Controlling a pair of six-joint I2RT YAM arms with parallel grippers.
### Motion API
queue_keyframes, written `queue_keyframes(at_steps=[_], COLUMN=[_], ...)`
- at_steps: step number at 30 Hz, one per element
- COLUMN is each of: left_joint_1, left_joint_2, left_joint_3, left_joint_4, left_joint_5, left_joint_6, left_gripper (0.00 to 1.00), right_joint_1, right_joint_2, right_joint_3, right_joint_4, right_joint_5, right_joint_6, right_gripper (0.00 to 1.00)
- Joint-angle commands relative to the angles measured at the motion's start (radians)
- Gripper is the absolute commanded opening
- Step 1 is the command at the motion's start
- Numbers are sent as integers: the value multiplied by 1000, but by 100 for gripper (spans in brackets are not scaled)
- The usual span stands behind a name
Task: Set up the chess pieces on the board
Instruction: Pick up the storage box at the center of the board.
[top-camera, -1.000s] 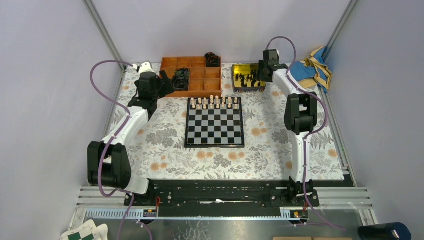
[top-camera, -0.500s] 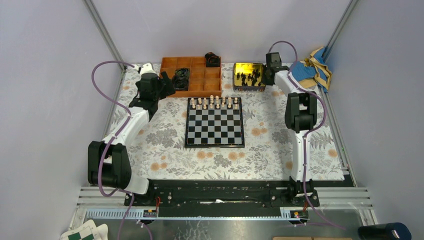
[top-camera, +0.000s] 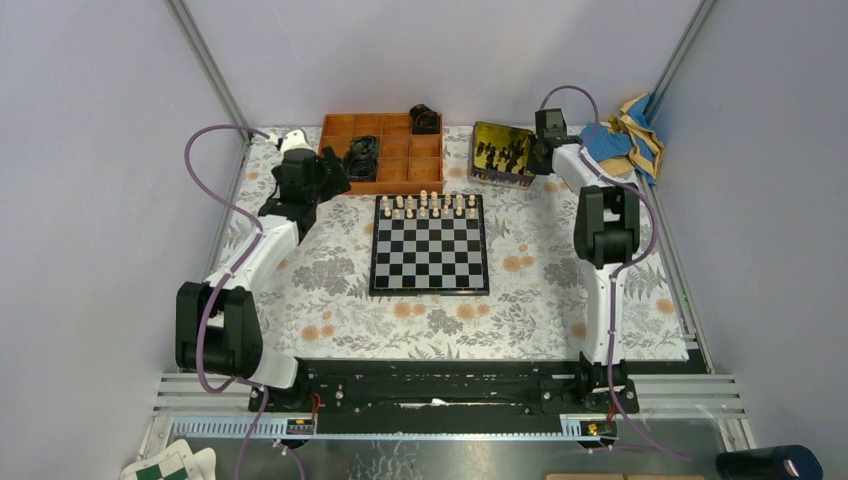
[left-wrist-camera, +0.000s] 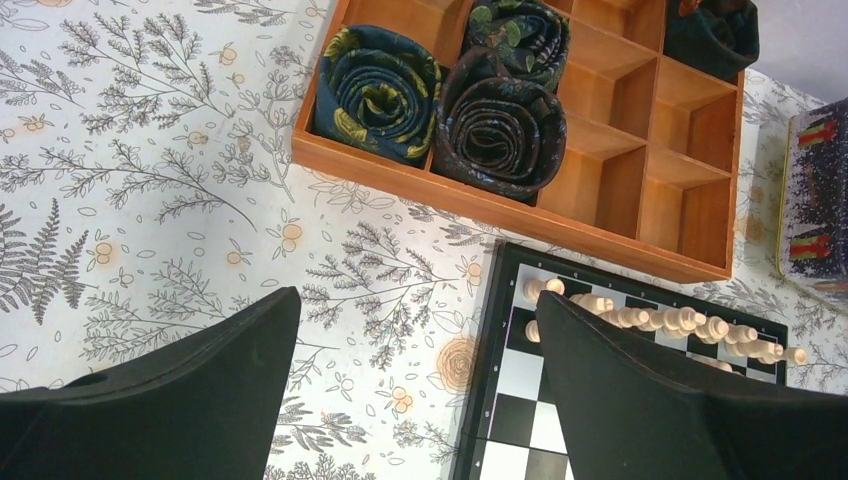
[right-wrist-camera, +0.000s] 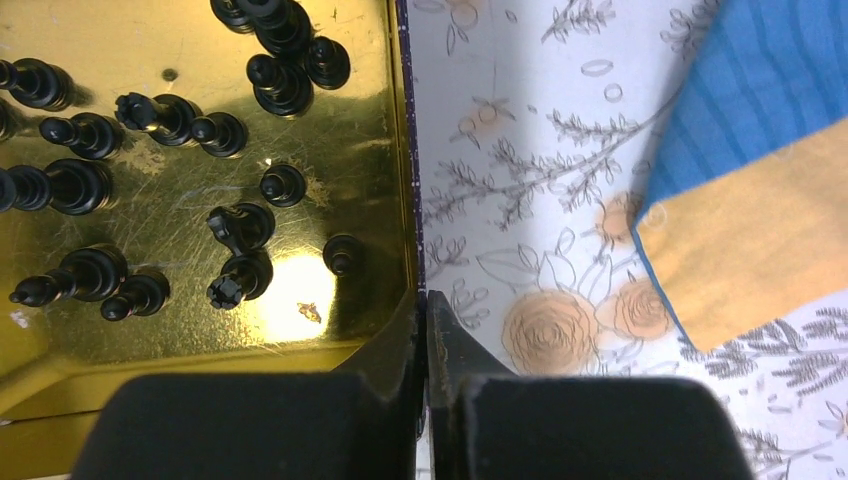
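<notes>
The chess pieces (right-wrist-camera: 243, 226) are small glossy black men, most of them upright and loosely scattered. They stand inside a gold tin (right-wrist-camera: 340, 150) near the table's far right corner. None is on the board (top-camera: 430, 255). The board is a square of black and silvery checks in a thin black frame, at the middle of the table and a little towards the far edge. Cream chessmen (top-camera: 430, 207) fill its two far rows.

A white cloth with a grey fern and orange flower print (top-camera: 320, 290) covers the table. An orange wooden tray (top-camera: 395, 170) sits at the far edge, left of middle, with dark coiled rolls (left-wrist-camera: 500, 125) in some compartments. A blue and yellow cloth (top-camera: 620, 140) lies bunched in the far right corner. Plain pale walls close in three sides.

The right arm reaches straight out to the far edge. The right gripper (right-wrist-camera: 426, 305) is pinched tight on the tin's right wall. The left arm stretches towards the far left. The left gripper (left-wrist-camera: 415, 300) hangs over the cloth between the tray and the board's far left corner, its fingers wide apart and holding nothing.
</notes>
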Motion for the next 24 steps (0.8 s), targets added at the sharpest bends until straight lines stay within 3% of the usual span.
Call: queue_keyframes(at_steps=[1,11,24], left_joint_1=[-14,-39,-80], left_joint_2=[-38,-95,-191], left_joint_3=[-3,38,9], left_joint_4=[-35,-154,-237], left_joint_5=[-19,6,32], left_joint_6=[-15,-35,-91], left_gripper=[94,94,94], right_joint_1=[-4,-4,48], right_joint_2=[-156,-405,-844], right_joint_3=[-68,-271,-691], right_joint_4=[17,-18,-88], right_joint_5=[19,80,140], right_joint_6=[-14,-6,20], right_gripper=[0,0,0])
